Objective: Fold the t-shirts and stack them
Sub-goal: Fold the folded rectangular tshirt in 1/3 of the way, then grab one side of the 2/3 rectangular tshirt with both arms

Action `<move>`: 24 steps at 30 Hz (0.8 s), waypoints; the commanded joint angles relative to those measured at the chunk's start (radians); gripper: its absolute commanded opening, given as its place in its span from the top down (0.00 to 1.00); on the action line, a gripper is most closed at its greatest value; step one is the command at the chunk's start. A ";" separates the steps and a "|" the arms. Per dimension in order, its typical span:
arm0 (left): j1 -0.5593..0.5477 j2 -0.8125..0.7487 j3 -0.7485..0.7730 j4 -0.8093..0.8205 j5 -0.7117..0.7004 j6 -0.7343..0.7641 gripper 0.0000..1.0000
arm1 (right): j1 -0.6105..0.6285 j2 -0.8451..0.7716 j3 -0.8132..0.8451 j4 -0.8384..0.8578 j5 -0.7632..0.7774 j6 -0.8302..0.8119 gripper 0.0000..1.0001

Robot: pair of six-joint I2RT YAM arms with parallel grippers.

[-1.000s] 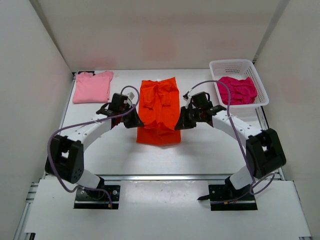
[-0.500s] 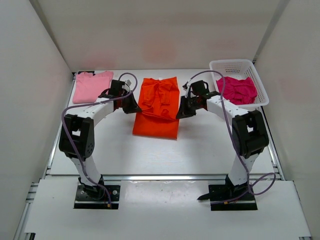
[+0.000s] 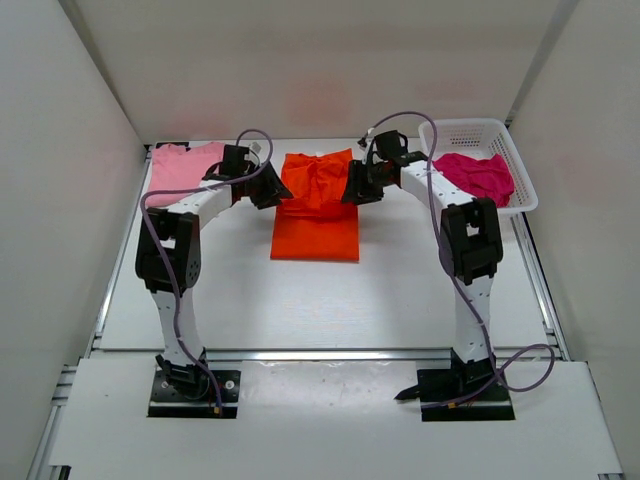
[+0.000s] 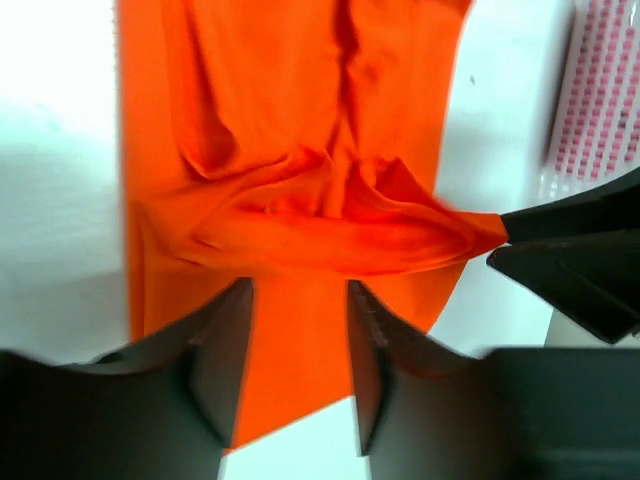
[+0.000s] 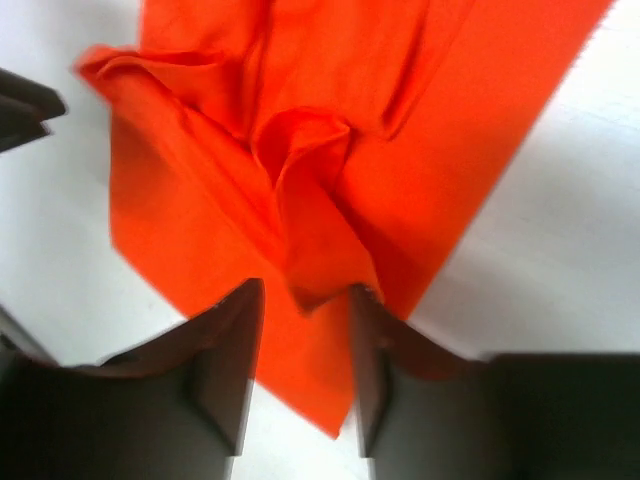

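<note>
Left fingers (image 4: 298, 375) release the orange t-shirt (image 3: 317, 205) at its left edge; right fingers (image 5: 302, 372) release the right edge; raised fold spans between them, across the shirt's long axis; shirt lies mid-desk (image 3: 400, 280), running toward the bases; both arms equally near.

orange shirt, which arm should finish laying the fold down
Neither alone: left claw and right claw each release a side of the orange shirt at matching height, so both together.
</note>
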 commanded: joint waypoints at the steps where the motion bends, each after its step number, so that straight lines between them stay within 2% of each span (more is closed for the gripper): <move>1: 0.053 0.011 0.024 0.093 0.043 -0.070 0.45 | -0.019 0.023 0.074 -0.022 0.061 -0.010 0.56; 3: 0.074 -0.001 0.005 0.156 0.050 -0.104 0.42 | -0.011 0.006 0.063 0.000 0.098 0.021 0.47; 8: 0.101 -0.078 -0.068 0.191 0.070 -0.123 0.37 | -0.028 -0.133 -0.068 0.064 0.135 0.064 0.45; 12: 0.096 -0.234 -0.267 0.174 0.000 -0.074 0.37 | -0.037 -0.284 -0.358 0.153 0.171 0.145 0.45; 16: 0.062 -0.390 -0.520 0.174 -0.094 -0.025 0.39 | -0.040 -0.466 -0.672 0.306 0.105 0.236 0.43; 17: 0.052 -0.418 -0.541 0.168 -0.106 -0.020 0.40 | -0.036 -0.503 -0.741 0.343 0.096 0.250 0.43; 20: 0.003 -0.451 -0.627 0.150 -0.173 0.008 0.39 | -0.020 -0.554 -0.864 0.412 0.080 0.297 0.43; 24: -0.048 -0.435 -0.667 0.162 -0.247 0.000 0.36 | -0.011 -0.568 -0.967 0.509 0.054 0.375 0.44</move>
